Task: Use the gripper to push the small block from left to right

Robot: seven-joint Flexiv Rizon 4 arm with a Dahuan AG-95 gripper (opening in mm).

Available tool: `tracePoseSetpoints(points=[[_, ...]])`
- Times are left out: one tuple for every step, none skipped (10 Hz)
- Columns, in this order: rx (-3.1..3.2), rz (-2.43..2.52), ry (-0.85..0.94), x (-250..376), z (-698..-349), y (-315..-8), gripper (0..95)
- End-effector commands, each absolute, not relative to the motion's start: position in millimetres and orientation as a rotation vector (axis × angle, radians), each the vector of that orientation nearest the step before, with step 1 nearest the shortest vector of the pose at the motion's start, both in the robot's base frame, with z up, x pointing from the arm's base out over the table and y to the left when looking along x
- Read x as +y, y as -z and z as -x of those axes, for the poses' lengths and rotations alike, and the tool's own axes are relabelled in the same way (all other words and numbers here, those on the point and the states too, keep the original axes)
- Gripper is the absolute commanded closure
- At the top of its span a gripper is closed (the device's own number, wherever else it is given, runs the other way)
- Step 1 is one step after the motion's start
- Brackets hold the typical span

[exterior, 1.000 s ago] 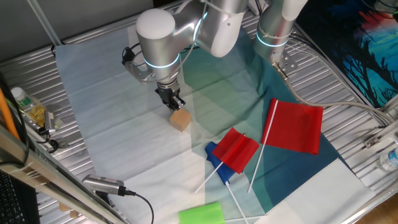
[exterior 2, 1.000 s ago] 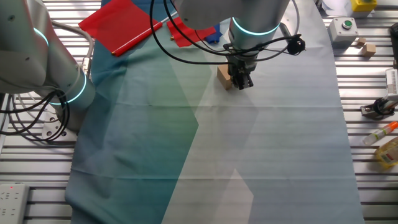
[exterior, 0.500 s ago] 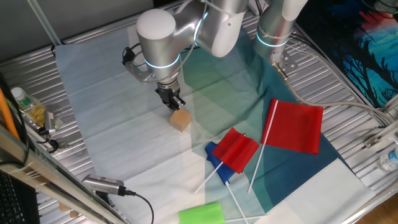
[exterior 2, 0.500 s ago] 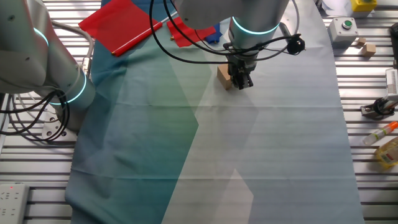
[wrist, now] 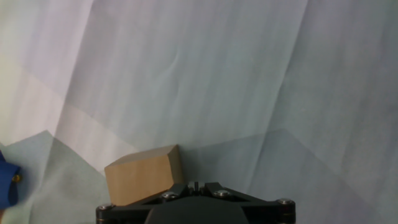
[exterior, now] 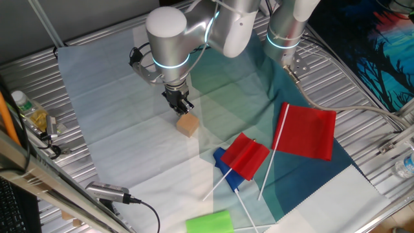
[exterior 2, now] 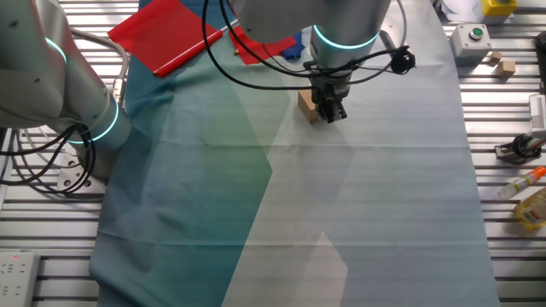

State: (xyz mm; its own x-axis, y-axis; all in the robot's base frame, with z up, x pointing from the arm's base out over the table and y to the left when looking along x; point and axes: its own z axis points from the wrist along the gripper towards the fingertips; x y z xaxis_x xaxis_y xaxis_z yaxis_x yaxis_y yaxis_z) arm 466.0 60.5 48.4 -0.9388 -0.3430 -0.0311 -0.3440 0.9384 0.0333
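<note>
The small block (exterior: 188,125) is a light-brown wooden cube on the pale cloth. It also shows in the other fixed view (exterior 2: 306,104) and in the hand view (wrist: 144,175). My gripper (exterior: 180,105) is shut and empty, its black tip low over the cloth and right against the block's side. In the other fixed view the gripper (exterior 2: 332,112) stands just right of the block. In the hand view the gripper (wrist: 194,186) shows with its jaws together, the block at its left.
Red flags (exterior: 306,131) and a smaller one (exterior: 246,155) lie on the teal cloth beyond the block, with a blue piece (exterior: 226,169). A green flag (exterior: 209,222) lies at the front edge. My arm's silver base (exterior: 288,26) stands behind.
The arm's body has shifted slightly; the gripper tip and block stay almost where they were.
</note>
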Motion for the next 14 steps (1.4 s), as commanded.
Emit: tracePoseSetpoints(points=[[3.080,0.477,-0.034,60.9,-467.1,-47.9,95.0],[3.085,0.455,-0.038,60.9,-467.1,-47.9,95.0],[3.085,0.454,-0.040,60.9,-467.1,-47.9,95.0],[3.086,0.442,-0.046,60.9,-467.1,-47.9,95.0],[3.086,0.439,-0.047,60.9,-467.1,-47.9,95.0],[3.088,0.436,-0.048,60.9,-467.1,-47.9,95.0],[3.087,0.437,-0.052,60.9,-467.1,-47.9,95.0],[3.086,0.439,-0.053,60.9,-467.1,-47.9,95.0],[3.086,0.441,-0.056,60.9,-467.1,-47.9,95.0],[3.086,0.446,-0.057,60.9,-467.1,-47.9,95.0],[3.087,0.453,-0.060,60.9,-467.1,-47.9,95.0],[3.089,0.456,-0.060,60.9,-467.1,-47.9,95.0],[3.089,0.457,-0.060,60.9,-467.1,-47.9,95.0],[3.089,0.460,-0.061,60.9,-467.1,-47.9,95.0]])
